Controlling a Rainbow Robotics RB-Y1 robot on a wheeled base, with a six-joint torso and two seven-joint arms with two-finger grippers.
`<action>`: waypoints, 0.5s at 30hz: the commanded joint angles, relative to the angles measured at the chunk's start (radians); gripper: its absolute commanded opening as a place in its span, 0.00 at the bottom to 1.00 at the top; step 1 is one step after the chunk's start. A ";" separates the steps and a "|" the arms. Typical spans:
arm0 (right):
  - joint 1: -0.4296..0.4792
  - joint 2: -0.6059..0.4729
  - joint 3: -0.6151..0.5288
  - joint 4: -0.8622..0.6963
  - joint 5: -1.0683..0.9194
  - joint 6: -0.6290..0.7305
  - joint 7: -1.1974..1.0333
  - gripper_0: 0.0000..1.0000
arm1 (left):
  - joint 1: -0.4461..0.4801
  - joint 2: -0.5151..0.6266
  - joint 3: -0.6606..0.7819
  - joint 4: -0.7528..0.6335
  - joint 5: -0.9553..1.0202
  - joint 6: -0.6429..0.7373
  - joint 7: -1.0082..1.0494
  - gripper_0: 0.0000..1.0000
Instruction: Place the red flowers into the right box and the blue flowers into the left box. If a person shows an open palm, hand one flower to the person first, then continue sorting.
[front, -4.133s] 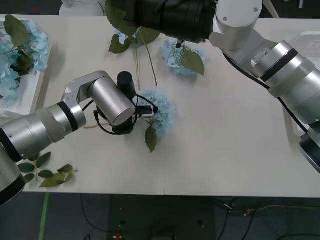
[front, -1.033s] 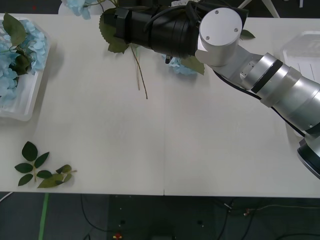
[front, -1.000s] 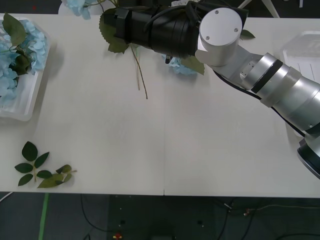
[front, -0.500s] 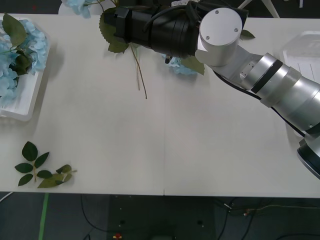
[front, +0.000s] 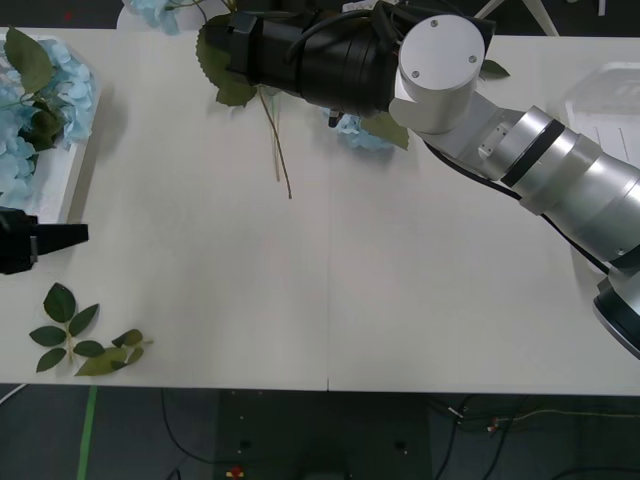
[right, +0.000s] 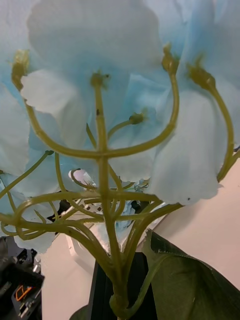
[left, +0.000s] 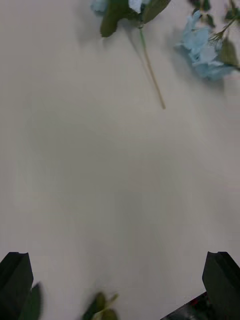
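White matte table (front: 330, 280), no brand, label or readable writing anywhere we can see. Counting off the table: two white plastic trays, one at each side edge. We take the left box (front: 62, 185) as the tray at the table's left edge, rounded rim, holding a heap of blue flowers (front: 40, 110); blooms overlap, so we cannot count them. The right box (front: 605, 100) is at the table's right edge, partly behind the right arm, with thin lines on its floor.

Loose on the table's far side we count two more flowers: one with big green leaves and a thin tan stem (front: 277, 140) pointing toward the table's middle, one pale blue cluster (front: 352, 132) just beside it, under the black forearm. Two leaf sprigs (front: 82, 340), no bloom, lie near the table's front left corner.

Left gripper (left: 120, 280) hovers over the table's left side, near the sprigs; black fingers (left: 15, 280) spread wide, nothing between them.

Right gripper sits over the table's far edge. Its wrist camera looks up into a blue flower (right: 115, 100): papery petals, forked yellow-green plastic stalks, one dark leaf. Its fingers are closed, gripping the stem.
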 joint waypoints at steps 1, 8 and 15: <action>0.000 0.035 0.003 -0.041 -0.015 -0.010 0.029 0.00 | -0.063 -0.111 -0.134 -0.053 0.023 -0.114 0.049 1.00; 0.000 0.035 0.004 -0.043 -0.015 0.005 0.027 0.00 | -0.199 -0.253 -0.305 -0.084 -0.001 -0.204 0.143 1.00; 0.000 0.035 0.004 -0.043 -0.015 0.010 0.026 0.00 | -0.293 -0.327 -0.425 -0.105 -0.052 -0.335 0.174 1.00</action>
